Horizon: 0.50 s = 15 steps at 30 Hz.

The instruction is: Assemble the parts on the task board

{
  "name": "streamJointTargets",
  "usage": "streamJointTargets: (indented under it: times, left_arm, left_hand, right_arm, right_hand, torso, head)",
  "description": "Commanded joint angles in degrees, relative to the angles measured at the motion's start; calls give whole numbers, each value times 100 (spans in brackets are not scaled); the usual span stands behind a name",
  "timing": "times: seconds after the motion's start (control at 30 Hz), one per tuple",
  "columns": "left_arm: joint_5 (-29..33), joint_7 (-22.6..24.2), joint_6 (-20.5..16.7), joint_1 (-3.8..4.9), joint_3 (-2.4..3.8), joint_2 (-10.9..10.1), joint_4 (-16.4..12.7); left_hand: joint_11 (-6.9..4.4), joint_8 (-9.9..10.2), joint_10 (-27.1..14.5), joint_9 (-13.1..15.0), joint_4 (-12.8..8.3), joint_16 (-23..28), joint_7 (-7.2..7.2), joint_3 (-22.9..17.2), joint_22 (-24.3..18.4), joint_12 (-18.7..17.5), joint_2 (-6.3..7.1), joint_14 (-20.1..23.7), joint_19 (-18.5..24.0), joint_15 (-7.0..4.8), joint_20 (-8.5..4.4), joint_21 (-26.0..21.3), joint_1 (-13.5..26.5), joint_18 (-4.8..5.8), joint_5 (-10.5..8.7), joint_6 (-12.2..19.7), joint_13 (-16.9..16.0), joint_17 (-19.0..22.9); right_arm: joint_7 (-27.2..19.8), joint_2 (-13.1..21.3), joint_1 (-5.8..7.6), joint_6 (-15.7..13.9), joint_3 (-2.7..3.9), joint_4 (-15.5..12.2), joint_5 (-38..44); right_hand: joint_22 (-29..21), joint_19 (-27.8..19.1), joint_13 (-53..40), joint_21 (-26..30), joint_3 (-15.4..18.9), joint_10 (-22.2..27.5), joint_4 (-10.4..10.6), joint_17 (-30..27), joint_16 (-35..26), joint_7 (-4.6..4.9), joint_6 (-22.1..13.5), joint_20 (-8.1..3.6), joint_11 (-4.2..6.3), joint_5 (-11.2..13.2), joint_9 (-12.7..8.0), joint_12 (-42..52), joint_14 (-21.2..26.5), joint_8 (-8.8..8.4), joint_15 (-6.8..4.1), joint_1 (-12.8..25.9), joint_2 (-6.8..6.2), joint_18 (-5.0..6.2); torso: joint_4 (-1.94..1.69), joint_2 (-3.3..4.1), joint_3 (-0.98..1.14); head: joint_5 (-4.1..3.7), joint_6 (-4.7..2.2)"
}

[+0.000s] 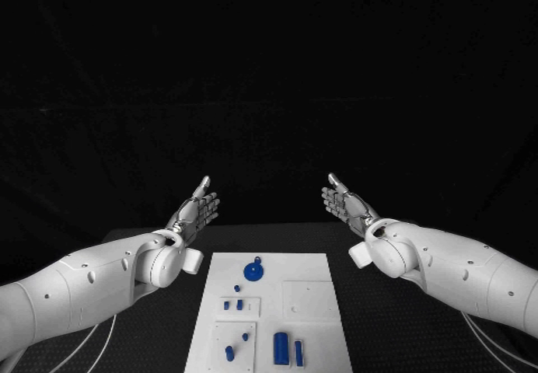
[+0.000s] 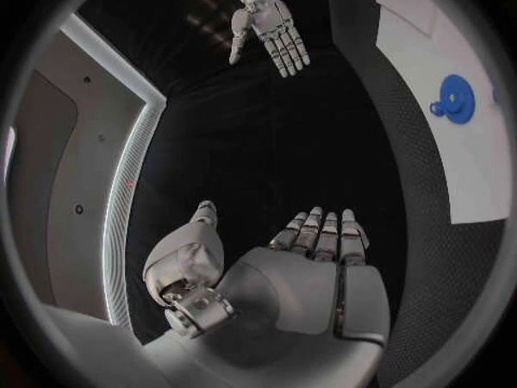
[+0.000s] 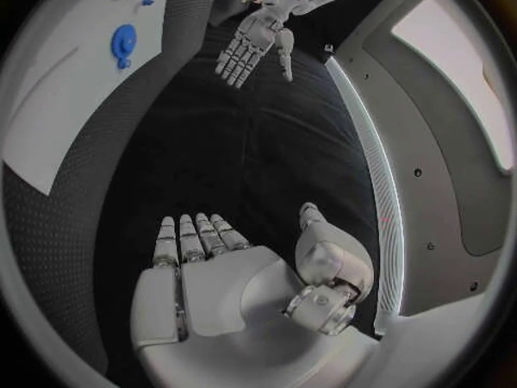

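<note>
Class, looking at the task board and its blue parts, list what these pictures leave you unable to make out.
- Task board: near end cut off by the head view's bottom edge.
- Small blue parts: too small there to tell their shapes.
- Round blue part: in the left wrist view, the board beyond it runs off the circle's rim.

The task board [image 1: 309, 268] lies in the middle of the table [image 1: 370, 311], running from near to far. The left hand [image 1: 197, 210] is up above the far left corner of the board, and the right hand [image 1: 347, 206] is up above the far right corner. The two hands are well apart and touch nothing. On the far part of the board sits a round part [image 1: 254, 271]. Nearer, on the left side, two small parts [image 1: 233, 305] stand side by side. Nearest of all, two tall parts [image 1: 288, 348] stand side by side, with some small parts [image 1: 231, 352] to their left, maybe two or three.
</note>
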State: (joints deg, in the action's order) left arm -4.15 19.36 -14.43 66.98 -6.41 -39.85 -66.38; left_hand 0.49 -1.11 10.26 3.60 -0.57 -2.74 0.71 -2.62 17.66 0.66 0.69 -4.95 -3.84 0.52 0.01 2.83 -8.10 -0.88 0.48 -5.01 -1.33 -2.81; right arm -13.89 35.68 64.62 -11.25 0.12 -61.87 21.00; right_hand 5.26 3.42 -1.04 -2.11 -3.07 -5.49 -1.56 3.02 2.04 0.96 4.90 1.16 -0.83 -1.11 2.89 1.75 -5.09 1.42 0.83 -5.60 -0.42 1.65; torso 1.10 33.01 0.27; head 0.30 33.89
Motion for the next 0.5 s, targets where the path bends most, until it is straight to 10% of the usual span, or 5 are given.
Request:
streamJointTargets:
  times: [0.03, 0.33, 0.5]
  left_arm:
    - [154, 411, -1004, -124, 100, -77, -456]
    - [357, 904, -2534, -558, 521, -394, -1937]
    - [406, 1021, -2900, -662, 622, -470, -2290]
  left_hand:
    - [-49, 111, -1026, -360, 57, 274, -71, 262, -1766, -66, -69, 495, 384, -52, -1, -283, 810, 88, -48, 501, 133, 281]
    - [-49, 111, -1026, -360, 57, 274, -71, 262, -1766, -66, -69, 495, 384, -52, -1, -283, 810, 88, -48, 501, 133, 281]
    - [-49, 111, -1026, -360, 57, 274, -71, 262, -1766, -66, -69, 495, 384, -52, -1, -283, 810, 88, -48, 501, 133, 281]
  right_arm:
    - [-535, 137, -76, -964, -1, -454, -631]
    - [-1288, 682, -340, -2621, -9, -2134, -1679]
    - [-1509, 842, -417, -3108, -11, -2627, -1987]
  right_hand:
    - [-526, -342, 104, 211, 307, 549, 156, -302, -204, -96, -490, -116, 83, 111, -289, -175, 509, -142, -83, 560, 42, -165]
    - [-526, -342, 104, 211, 307, 549, 156, -302, -204, -96, -490, -116, 83, 111, -289, -175, 509, -142, -83, 560, 42, -165]
    - [-526, -342, 104, 211, 307, 549, 156, -302, -204, -96, -490, -116, 83, 111, -289, -175, 509, -142, -83, 560, 42, -165]
  torso:
    - [-105, -175, -26]
    - [-110, -183, -27]
    - [-110, -183, -27]
  head:
    - [-28, 46]
    - [-30, 49]
    - [-30, 49]
